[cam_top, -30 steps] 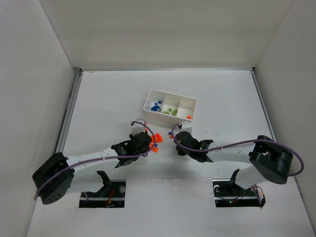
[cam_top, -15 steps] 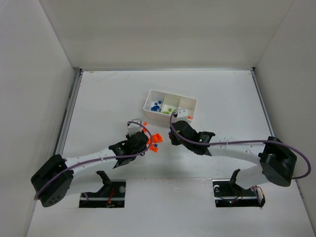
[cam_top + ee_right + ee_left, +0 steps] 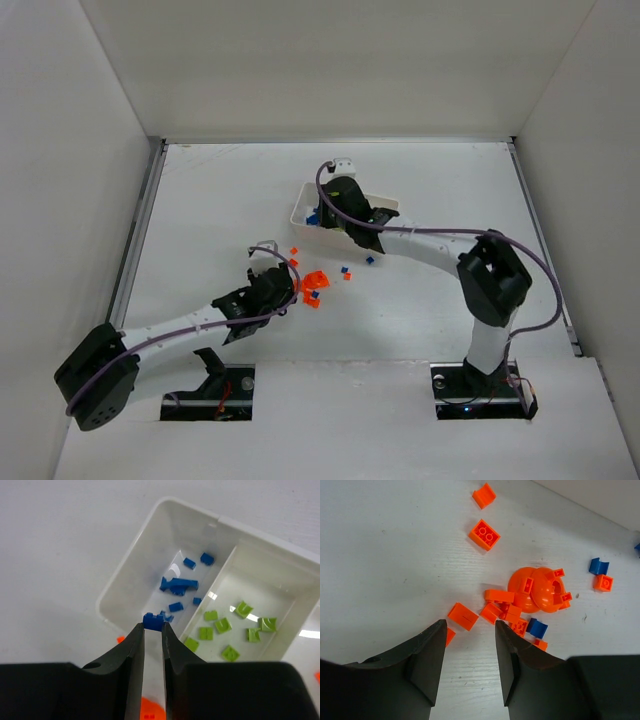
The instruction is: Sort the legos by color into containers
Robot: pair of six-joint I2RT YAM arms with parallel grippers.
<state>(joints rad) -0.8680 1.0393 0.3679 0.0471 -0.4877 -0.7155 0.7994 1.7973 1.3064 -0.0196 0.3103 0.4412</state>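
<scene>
The white tray [image 3: 392,207] stands at the table's middle back; in the right wrist view its rim [image 3: 131,552] frames a left compartment with several blue bricks [image 3: 178,584] and a middle one with several lime green bricks [image 3: 223,626]. My right gripper [image 3: 153,626] hovers over the tray's left compartment [image 3: 335,195], shut on a small blue brick [image 3: 153,620]. My left gripper [image 3: 470,626] is open and empty, low over the table just left of a cluster of orange bricks [image 3: 500,605] around a larger orange round piece [image 3: 538,588], also seen from above [image 3: 314,283].
Loose bricks lie on the table: an orange 2x2 [image 3: 484,534], an orange angled piece [image 3: 484,495], a blue brick [image 3: 598,566] by an orange one [image 3: 603,582], a blue one [image 3: 537,628] in the cluster. Two blue bricks [image 3: 369,260] lie right of the pile.
My right arm swung from beside the pile up to the tray with the blue brick. My left gripper pulled back slightly toward the near left.
</scene>
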